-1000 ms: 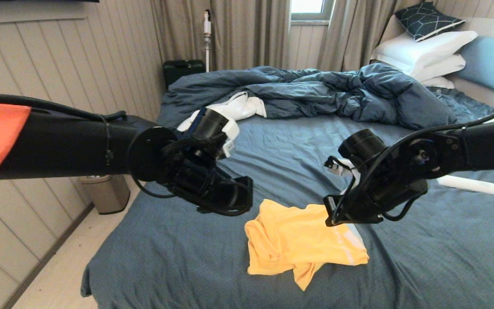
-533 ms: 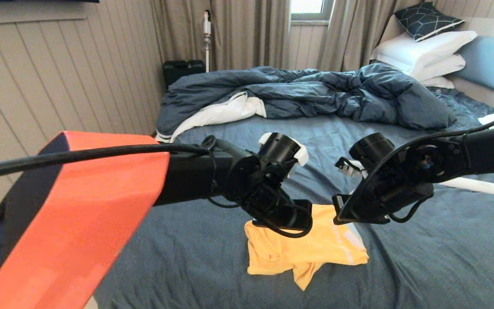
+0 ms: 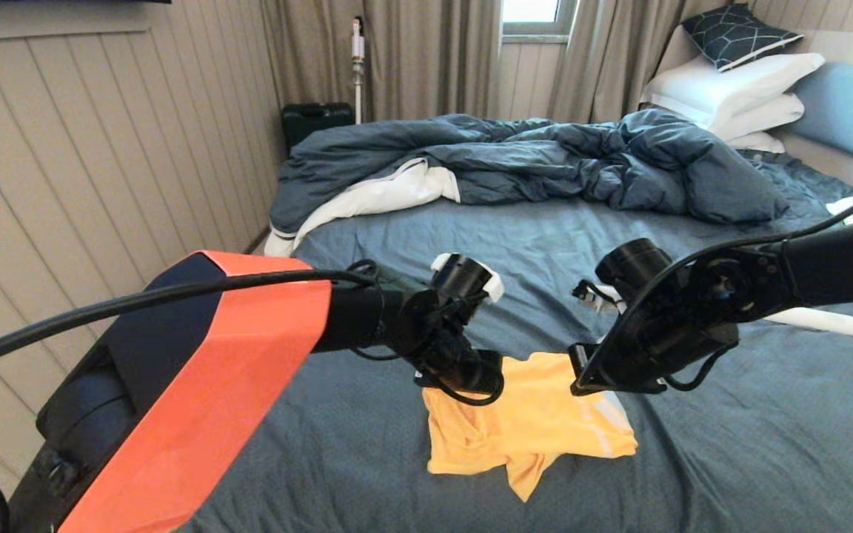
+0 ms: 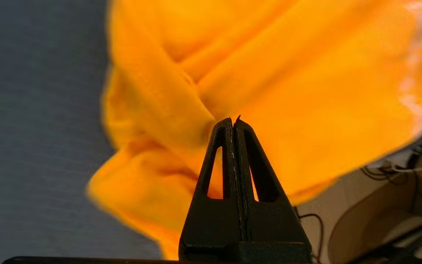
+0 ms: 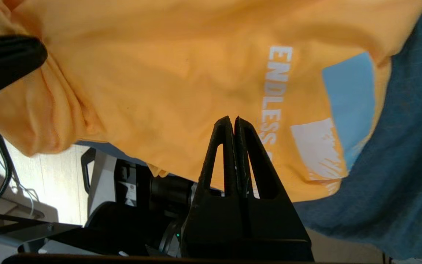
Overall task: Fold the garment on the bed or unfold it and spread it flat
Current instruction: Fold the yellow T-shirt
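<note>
On the bed's [image 3: 730, 459] near edge, a crumpled yellow-orange garment [image 3: 523, 429] lies in a loose heap.
Both grippers hang just over its far side, left gripper [image 3: 487, 375] and right gripper [image 3: 580, 376], each with fingers pressed together and empty; a rumpled duvet [image 3: 545, 159] sits well behind.

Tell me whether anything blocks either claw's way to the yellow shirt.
Nothing visible does. The left claw and right claw, both shut and empty, hang right over the crumpled shirt on the bed.
</note>
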